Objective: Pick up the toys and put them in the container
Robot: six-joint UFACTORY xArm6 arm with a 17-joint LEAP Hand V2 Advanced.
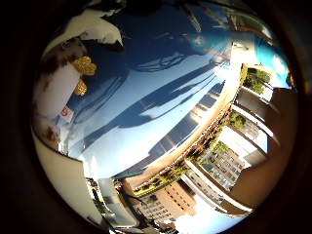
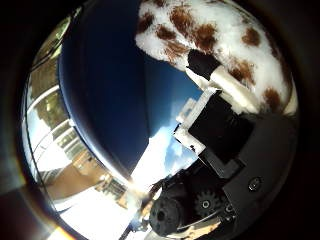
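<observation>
A white plush toy with brown spots (image 2: pixel 215 35) lies close against the palm in the thumb side view. The white and black fingers (image 2: pixel 215 120) of my right hand (image 2: pixel 225 150) curl against it. In the little finger side view the same toy (image 1: pixel 54 88) shows beside the palm, with golden parts (image 1: pixel 85 66) and a white finger (image 1: pixel 97 29) over it. The toy hangs above a blue table top (image 1: pixel 166 88), where the hand's shadow falls. A light blue container (image 1: pixel 271 60) stands at the table's edge, away from the hand.
The blue table has a tan edge (image 1: pixel 185 146). Beyond it are windows with buildings (image 1: pixel 175 200) outside. Green leaves show outside the windows.
</observation>
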